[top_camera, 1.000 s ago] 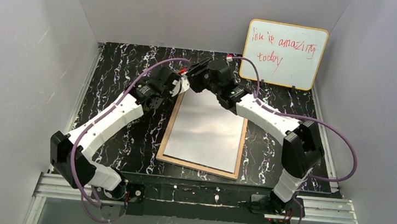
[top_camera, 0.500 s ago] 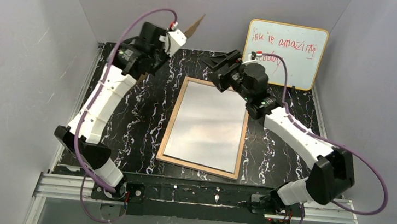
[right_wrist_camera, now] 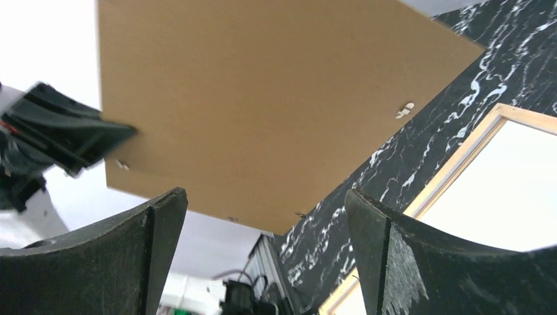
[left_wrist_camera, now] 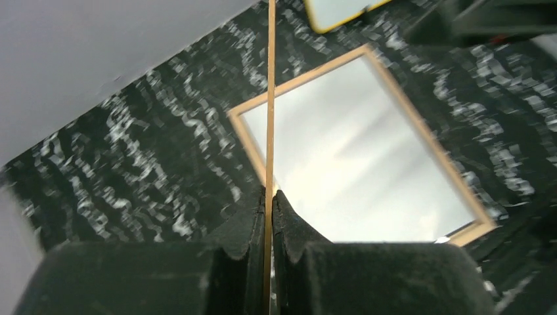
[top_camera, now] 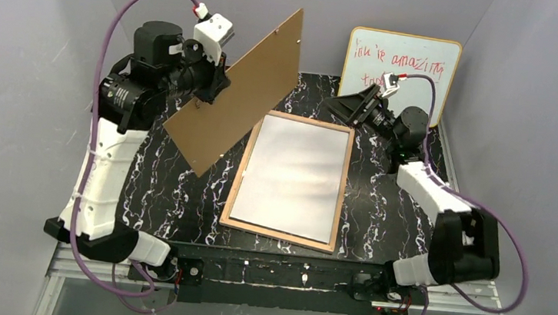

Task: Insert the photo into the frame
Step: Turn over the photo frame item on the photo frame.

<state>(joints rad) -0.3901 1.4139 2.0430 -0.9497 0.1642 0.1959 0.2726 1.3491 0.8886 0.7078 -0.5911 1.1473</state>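
Left tool [left_wrist_camera: 269,200] pinches brown backing board [top_camera: 240,92]; right tool [right_wrist_camera: 263,197] spread; whiteboard [top_camera: 410,81] reads "amazing"

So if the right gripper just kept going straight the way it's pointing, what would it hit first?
Probably the brown backing board held tilted in the left gripper; it fills the right gripper's forward view, though depth is unclear.
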